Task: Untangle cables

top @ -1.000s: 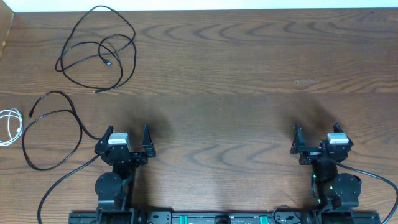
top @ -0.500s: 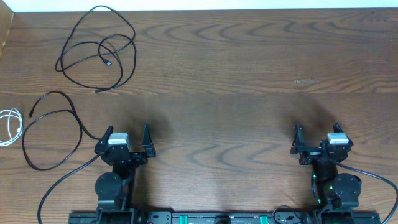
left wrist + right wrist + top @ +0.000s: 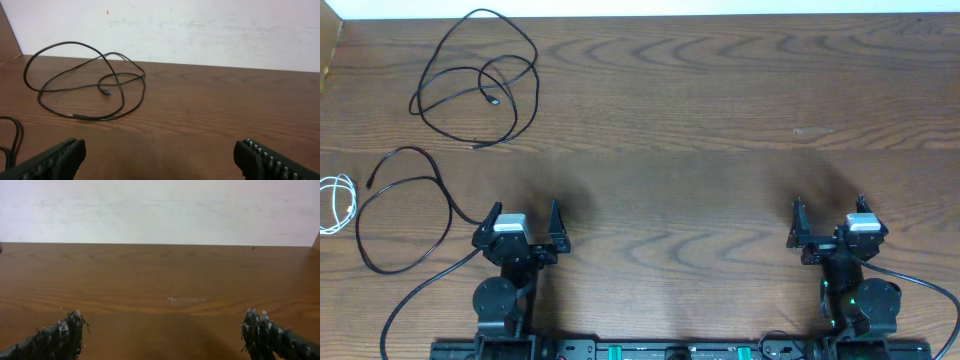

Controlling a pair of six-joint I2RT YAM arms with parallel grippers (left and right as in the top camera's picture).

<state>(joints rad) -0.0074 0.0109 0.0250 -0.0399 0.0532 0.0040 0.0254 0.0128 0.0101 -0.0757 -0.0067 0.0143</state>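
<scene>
My L pincer (image 3: 525, 228) & R pincer (image 3: 828, 222) rest released & empty, prob. bc far black cable (image 3: 116, 78), near black cable (image 3: 420, 179) & white cable (image 3: 350, 200) lie apart.

White cable (image 3: 340, 200) partly off left edge

Thin black cable (image 3: 483, 70) loosely looped, far left; 2nd black cable (image 3: 360, 235) looped nearer, apart; short white cable (image 3: 348, 203) coiled, left edge.

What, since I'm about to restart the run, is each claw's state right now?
Left claw: open, holding nothing.
Right claw: open, holding nothing.
</scene>
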